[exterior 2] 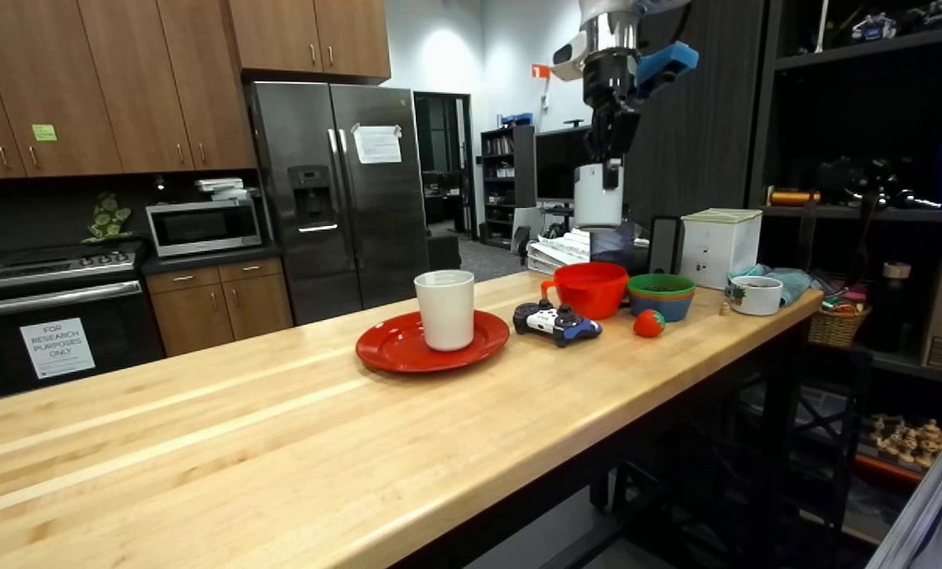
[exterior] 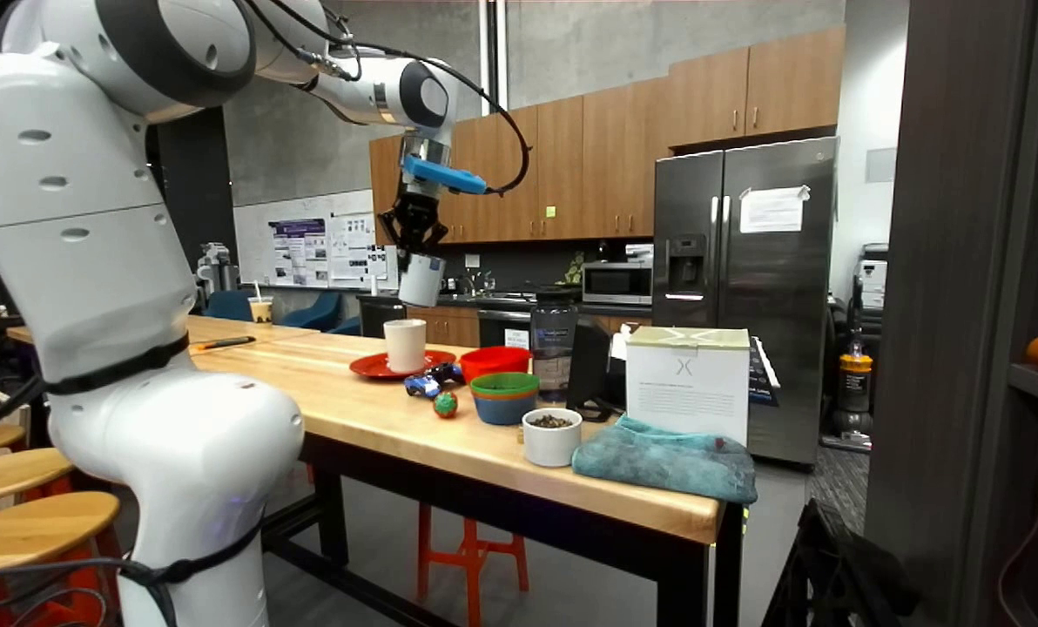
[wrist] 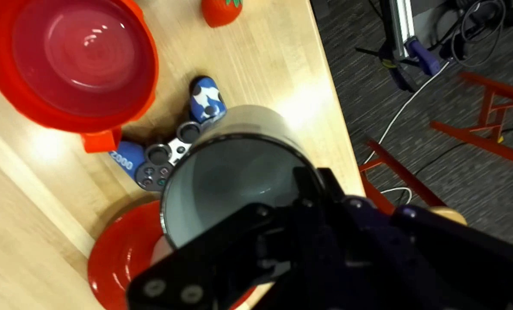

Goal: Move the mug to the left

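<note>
1. White and tilted, 1 mug [exterior 2: 596, 204] hung above the butcher-block table [exterior 2: 202, 442], the fingers of the gripper [wrist: 316, 176] grasping its rim.
2. Upright on 1 red plate [exterior 2: 392, 346] stood 1 cream cylindrical cup [exterior 2: 446, 312].
3. Near the plate were 1 game controller [exterior 2: 556, 322], 1 strawberry [exterior 2: 649, 323], 1 red handled bowl [exterior 2: 591, 291] and 3 nested bowls [exterior: 503, 409].

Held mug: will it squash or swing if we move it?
The mug is probably stiff: its rim looks evenly curved in the wrist view. It may swing or pivot, since the jaws grip one side near the rim. Smooth-looking walls suggest some slip risk.
</note>
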Motion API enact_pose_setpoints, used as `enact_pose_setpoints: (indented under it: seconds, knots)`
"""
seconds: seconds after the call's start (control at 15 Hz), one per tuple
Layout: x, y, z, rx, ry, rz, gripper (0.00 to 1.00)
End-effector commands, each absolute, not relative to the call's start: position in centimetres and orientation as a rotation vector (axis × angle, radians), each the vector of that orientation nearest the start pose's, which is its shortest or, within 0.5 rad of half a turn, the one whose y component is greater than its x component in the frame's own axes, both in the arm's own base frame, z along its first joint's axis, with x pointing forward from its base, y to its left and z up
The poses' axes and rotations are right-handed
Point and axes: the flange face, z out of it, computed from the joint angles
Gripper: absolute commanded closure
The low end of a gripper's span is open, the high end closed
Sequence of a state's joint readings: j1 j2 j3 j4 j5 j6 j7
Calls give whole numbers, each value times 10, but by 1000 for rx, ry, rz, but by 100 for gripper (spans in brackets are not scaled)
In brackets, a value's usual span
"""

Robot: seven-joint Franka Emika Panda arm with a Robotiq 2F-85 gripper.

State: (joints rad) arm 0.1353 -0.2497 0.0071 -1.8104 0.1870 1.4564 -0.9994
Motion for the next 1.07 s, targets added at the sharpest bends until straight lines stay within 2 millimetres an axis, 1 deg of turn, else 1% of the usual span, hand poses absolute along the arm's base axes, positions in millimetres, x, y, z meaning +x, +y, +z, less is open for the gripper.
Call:
enact_pose_setpoints:
  seconds: [0.0, 0.2, 0.33, 0.4, 0.6, 0.8, 1.0]
  knots:
    - [441, 118, 631, -2329, -1727, 34, 98]
    - [431, 146, 607, -2272, -1766, 68, 98]
    - [424, 158, 587, -2253, -1775, 99, 98]
    - [423, 162, 576, -2258, -1780, 88, 98]
    - [429, 167, 539, -2316, -1776, -65, 98]
    - [433, 165, 503, -2370, -1730, -229, 98]
    - [435, 163, 478, -2384, -1732, -317, 98]
